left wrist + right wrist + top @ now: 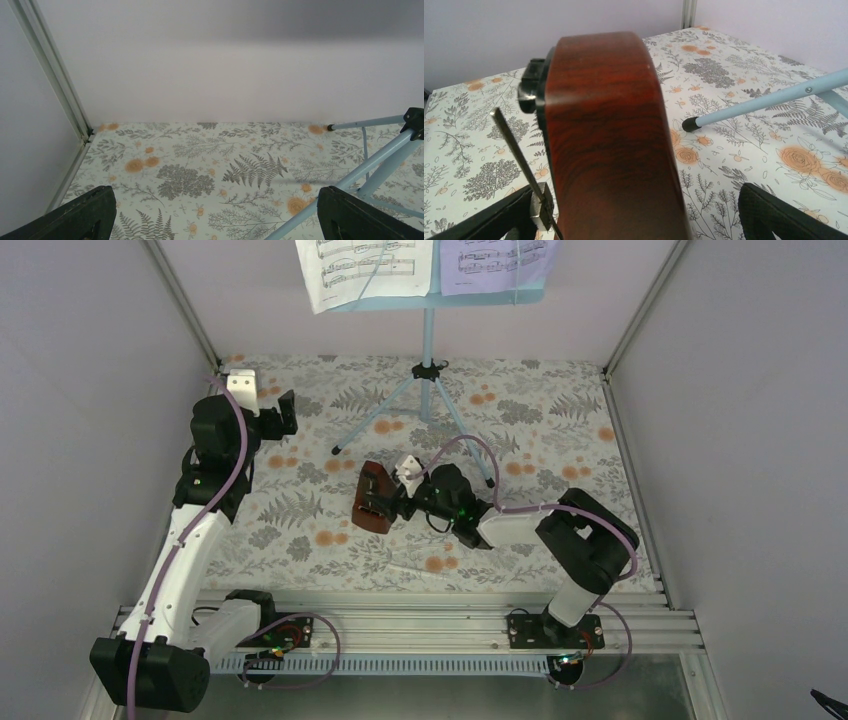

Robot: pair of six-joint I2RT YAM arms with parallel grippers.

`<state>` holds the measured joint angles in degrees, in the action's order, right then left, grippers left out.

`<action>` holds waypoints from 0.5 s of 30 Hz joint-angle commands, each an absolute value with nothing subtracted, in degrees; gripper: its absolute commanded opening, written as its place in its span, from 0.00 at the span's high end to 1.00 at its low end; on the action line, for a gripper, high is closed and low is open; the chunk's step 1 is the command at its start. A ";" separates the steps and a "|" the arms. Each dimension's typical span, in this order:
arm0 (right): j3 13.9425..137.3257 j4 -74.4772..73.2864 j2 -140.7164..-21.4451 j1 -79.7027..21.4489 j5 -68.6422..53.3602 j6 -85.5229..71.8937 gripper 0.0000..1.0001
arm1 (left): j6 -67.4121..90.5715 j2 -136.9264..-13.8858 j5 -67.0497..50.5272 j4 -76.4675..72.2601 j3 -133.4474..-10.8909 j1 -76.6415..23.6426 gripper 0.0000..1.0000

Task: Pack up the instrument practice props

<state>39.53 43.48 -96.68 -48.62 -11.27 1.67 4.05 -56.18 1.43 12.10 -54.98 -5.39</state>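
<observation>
The right gripper [388, 506] is wide open at the centre of the top view. The reddish-brown metronome [604, 130] sits between its fingers [774, 215], and no contact is visible. Above stands the music stand [428, 340] - a white page [365, 270] and a lavender page [497, 262] are at the top edge. The left gripper [215, 215], at the upper left, gapes empty.

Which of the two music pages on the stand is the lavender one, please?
The lavender page is the right-hand one in the overhead view, on the stand. The white page sits to its left and hangs lower.
</observation>
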 commanded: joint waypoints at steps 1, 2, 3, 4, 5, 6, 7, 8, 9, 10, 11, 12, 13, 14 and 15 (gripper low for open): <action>38.36 44.90 -95.71 -48.25 -9.71 0.96 0.08 | 4.39 -55.97 0.43 11.12 -54.95 -5.55 0.00; 38.25 44.98 -95.71 -48.23 -9.75 0.81 0.08 | 4.39 -55.83 0.42 11.07 -54.93 -5.54 0.00; 38.10 45.18 -95.71 -48.25 -9.76 0.75 0.08 | 4.39 -55.82 0.52 11.13 -54.93 -5.54 0.00; 37.92 45.36 -94.88 -48.25 -9.69 0.60 0.09 | 4.39 -55.88 0.54 11.11 -54.93 -5.54 0.00; 37.82 45.57 -94.07 -48.24 -9.53 0.40 0.09 | 4.39 -55.84 0.53 11.16 -54.93 -5.54 0.00; 37.75 45.75 -93.95 -48.25 -9.42 0.29 0.09 | 4.44 -55.88 0.42 11.12 -54.93 -5.54 0.00; 37.71 45.86 -93.95 -48.23 -9.41 0.14 0.09 | 4.47 -55.85 0.39 11.04 -54.93 -5.54 0.00; 37.71 45.88 -93.94 -48.25 -9.40 0.03 0.11 | 4.48 -55.81 0.33 11.08 -54.93 -5.54 0.00; 37.72 45.88 -93.95 -48.22 -9.40 -0.06 0.13 | 4.48 -55.76 0.26 11.07 -54.89 -5.55 0.00; 37.71 45.88 -93.90 -48.25 -9.39 -0.18 0.14 | 4.48 -55.73 0.27 11.06 -54.90 -5.54 0.00; 37.69 45.83 -93.92 -48.25 -9.40 -0.28 0.15 | 4.50 -55.76 0.34 11.01 -54.97 -5.56 0.00; 37.70 45.92 -93.96 -48.25 -9.40 -0.32 0.15 | 4.50 -55.76 0.39 11.08 -54.94 -5.54 0.00; 37.76 45.95 -93.98 -48.25 -9.48 -0.35 0.16 | 4.48 -55.74 0.35 11.14 -54.95 -5.54 0.00; 37.92 45.92 -94.16 -48.18 -9.57 -0.27 0.17 | 4.54 -55.68 0.27 11.16 -54.96 -5.54 0.00; 38.07 45.82 -94.28 -48.24 -9.58 -0.22 0.18 | 4.53 -55.67 0.32 11.07 -54.92 -5.54 0.00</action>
